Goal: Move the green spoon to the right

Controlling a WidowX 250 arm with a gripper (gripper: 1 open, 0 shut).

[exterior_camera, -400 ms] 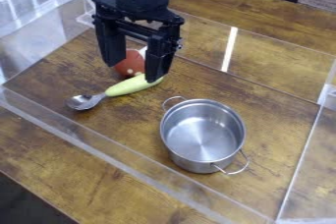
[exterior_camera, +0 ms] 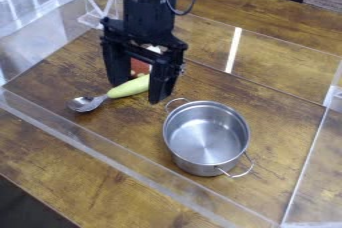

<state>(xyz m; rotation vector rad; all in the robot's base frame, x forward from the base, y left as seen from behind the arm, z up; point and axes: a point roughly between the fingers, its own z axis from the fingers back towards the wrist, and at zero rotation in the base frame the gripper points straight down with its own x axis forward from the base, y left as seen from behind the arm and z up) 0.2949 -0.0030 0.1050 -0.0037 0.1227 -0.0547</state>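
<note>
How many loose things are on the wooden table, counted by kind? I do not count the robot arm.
Spoon: 1
Pot: 1
Red-and-white toy, partly hidden behind the gripper: 1
Total: 3

The green spoon (exterior_camera: 110, 95) lies flat on the wooden table, its yellow-green handle reaching under the wide-open gripper (exterior_camera: 146, 84) and its shiny silver bowl pointing away to the lower left.
</note>
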